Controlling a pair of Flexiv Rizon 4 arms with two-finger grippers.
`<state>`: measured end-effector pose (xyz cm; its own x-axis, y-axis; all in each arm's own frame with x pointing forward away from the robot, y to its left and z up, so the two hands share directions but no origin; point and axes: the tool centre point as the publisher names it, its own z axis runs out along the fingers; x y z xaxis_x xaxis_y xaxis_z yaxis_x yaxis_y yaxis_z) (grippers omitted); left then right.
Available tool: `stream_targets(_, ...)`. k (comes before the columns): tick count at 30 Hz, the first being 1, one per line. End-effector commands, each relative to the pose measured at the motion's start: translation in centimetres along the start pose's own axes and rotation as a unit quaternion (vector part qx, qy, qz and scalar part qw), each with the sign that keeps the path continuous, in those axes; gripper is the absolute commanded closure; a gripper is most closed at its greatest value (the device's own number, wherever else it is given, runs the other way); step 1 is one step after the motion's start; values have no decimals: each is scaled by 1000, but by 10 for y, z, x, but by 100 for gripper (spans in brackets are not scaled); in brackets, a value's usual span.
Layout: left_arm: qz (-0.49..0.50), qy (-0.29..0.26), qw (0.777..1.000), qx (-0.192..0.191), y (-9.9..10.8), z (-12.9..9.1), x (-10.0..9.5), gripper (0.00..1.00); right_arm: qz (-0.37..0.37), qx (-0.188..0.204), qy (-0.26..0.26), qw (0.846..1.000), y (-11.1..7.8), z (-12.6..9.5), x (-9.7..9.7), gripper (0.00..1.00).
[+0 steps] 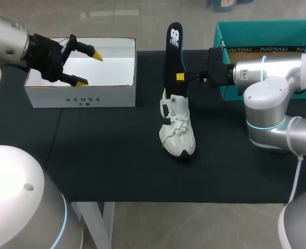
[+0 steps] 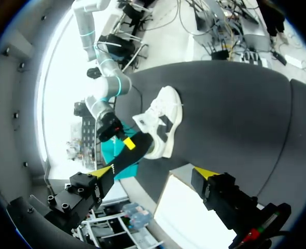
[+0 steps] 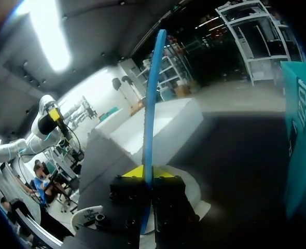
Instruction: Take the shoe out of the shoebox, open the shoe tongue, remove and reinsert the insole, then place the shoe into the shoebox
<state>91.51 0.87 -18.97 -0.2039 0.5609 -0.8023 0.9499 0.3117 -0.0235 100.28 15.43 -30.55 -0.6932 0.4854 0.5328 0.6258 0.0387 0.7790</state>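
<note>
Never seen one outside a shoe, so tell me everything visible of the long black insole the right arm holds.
The thin black foam insole has a white mark near its top end and looks blue edge-on in the right wrist view. It stands upright, pinched from both sides by the right claw, its lower end at the opening of the white laced shoe; whether it sits inside is unclear.

Matt black cloth table [image 1: 101,155], smooth white cardboard shoebox [image 1: 49,97], white shoe [image 1: 178,129] perhaps mesh fabric, matt black insole [image 1: 172,57]

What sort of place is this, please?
Probably a robotics lab bench: a black table, the right gripper holding an insole over a white shoe, the left gripper open over a white box.
</note>
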Motion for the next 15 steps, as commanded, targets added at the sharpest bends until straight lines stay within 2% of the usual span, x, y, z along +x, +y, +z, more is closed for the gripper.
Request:
stream_targets(1,0,2,1000,0,0,0,0,0,1,0,0,1000,-5,1,-1,100)
stream_targets(9,0,2,1000,0,0,0,0,0,8,9,1,1000,-13,-1,1,100)
stream_targets(15,0,2,1000,0,0,0,0,0,13,31,4,999,-30,1,5,100)
